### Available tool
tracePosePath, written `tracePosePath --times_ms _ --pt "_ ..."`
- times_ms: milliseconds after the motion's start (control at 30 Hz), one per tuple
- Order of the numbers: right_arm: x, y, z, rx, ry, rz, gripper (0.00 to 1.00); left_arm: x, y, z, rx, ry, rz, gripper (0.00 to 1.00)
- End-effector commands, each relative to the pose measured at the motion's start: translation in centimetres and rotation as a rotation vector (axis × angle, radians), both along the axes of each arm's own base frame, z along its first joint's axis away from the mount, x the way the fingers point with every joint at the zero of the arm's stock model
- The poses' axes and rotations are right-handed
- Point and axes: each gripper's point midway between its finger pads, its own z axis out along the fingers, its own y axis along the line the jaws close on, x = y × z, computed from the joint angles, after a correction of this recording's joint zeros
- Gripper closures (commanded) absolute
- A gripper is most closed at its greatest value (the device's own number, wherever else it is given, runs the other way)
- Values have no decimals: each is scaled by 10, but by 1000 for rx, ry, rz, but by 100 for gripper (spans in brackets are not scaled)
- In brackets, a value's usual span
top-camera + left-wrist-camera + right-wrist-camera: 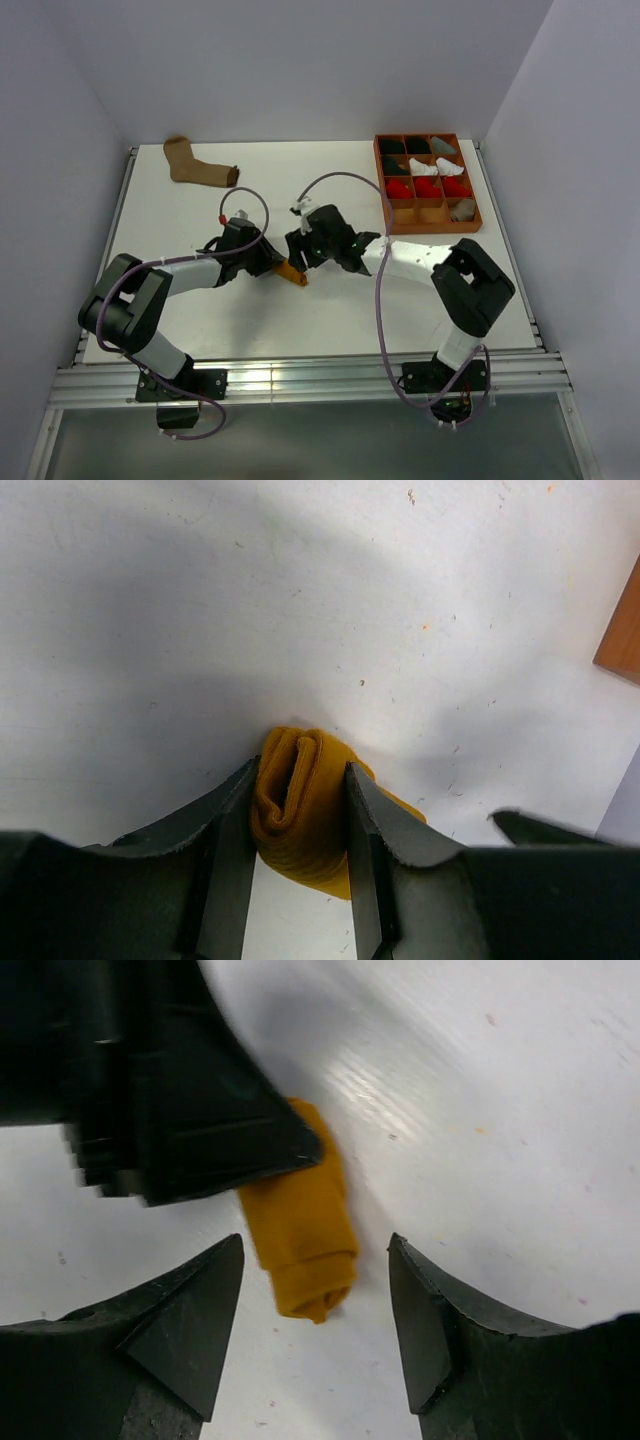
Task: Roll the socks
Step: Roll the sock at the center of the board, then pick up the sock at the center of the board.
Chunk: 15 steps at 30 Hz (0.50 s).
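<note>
One mustard sock lies rolled left of the divided tray; left claw clamps it; right claw gapes empty astride its free end; rolling looks nearly done; next, pinch that end.

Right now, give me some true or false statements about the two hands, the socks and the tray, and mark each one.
1. The left hand is shut on the mustard sock. True.
2. The right hand also grips that sock. False: it is open, with one finger on each side of the sock and neither touching it.
3. The brown sock lies unrolled at the far left of the table. True.
4. Every compartment of the tray is empty. False: several hold rolled bundles, in red, white, black and grey.
</note>
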Motion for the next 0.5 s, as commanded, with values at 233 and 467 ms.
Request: tracePosePath --times_ms 233,467 --pt "-5 29 1 -167 -267 84 31 -30 19 -35 158 139 -39 59" --pt "-14 37 -26 -251 -277 148 35 -29 17 -36 156 149 -47 59"
